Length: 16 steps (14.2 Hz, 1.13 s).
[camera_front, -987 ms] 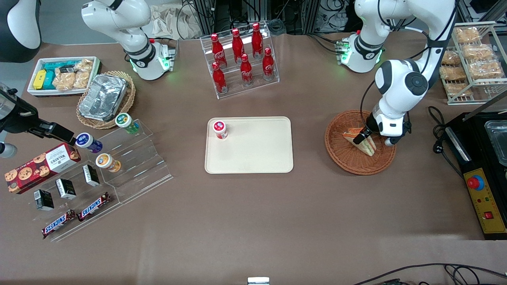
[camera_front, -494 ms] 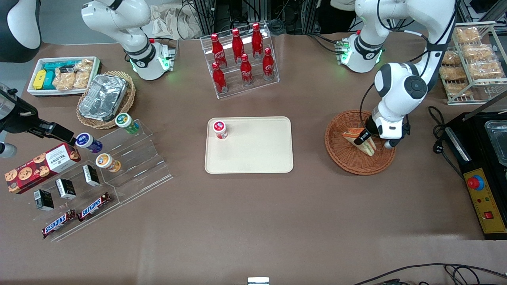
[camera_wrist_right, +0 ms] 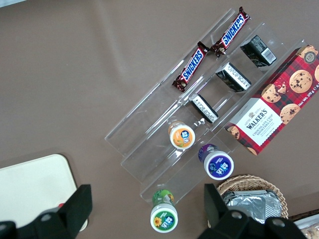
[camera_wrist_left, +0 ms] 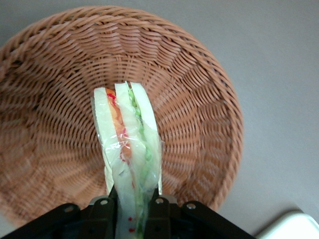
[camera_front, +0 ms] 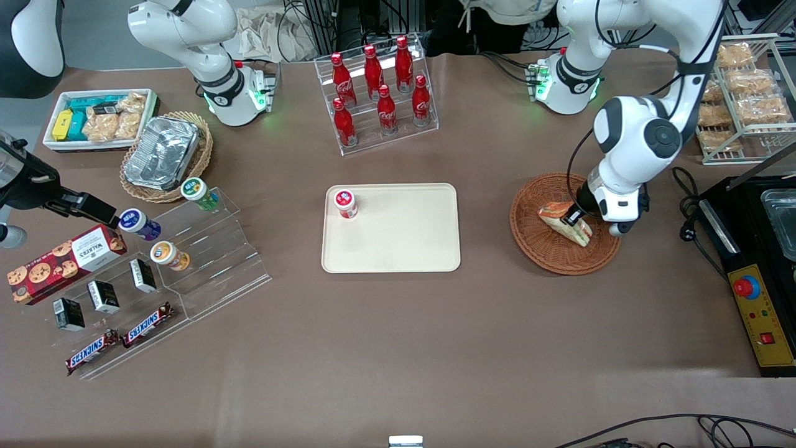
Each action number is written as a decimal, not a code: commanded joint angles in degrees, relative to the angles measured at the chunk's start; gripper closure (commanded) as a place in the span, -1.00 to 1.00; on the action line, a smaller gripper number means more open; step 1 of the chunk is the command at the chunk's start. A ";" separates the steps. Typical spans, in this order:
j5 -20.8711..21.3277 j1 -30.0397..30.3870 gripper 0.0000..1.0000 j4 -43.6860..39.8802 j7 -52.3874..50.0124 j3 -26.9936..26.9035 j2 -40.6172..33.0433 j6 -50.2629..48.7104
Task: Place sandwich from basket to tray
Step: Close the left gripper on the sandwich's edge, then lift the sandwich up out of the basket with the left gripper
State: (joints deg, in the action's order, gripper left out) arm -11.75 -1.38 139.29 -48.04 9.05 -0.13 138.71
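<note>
1. We've got the gripper (camera_front: 573, 219) down in the basket (camera_front: 532, 239), fingers (camera_wrist_left: 103, 213) clamped on the sandwich (camera_front: 564, 224).
2. In the wrist view, the sandwich (camera_wrist_left: 128, 153) stands on edge above the basket (camera_wrist_left: 199, 94) weave, wrapped in clear film.
3. The tray (camera_front: 404, 249) sits beside the basket, toward the parked arm's end, with just a red-capped jar (camera_front: 345, 203) on it.

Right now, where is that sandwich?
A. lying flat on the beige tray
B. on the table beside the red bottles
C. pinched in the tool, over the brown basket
C: the tool grips the wrapped sandwich edge-up above the basket; the tray holds only a small jar.
</note>
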 commanded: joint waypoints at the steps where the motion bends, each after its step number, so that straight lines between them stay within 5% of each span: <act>1: 2.94 0.15 1.00 -13.19 -1.01 -0.52 -1.19 -19.01; 3: 7.34 0.15 1.00 -22.17 -0.48 -0.44 -1.01 -31.25; 9: 7.53 1.29 1.00 -36.27 16.27 -0.52 -1.19 -48.51; 16: 7.45 1.47 1.00 -36.72 21.93 -0.26 -1.27 -49.68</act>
State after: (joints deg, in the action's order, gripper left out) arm -4.64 -0.01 104.29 -27.52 8.32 -2.01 90.50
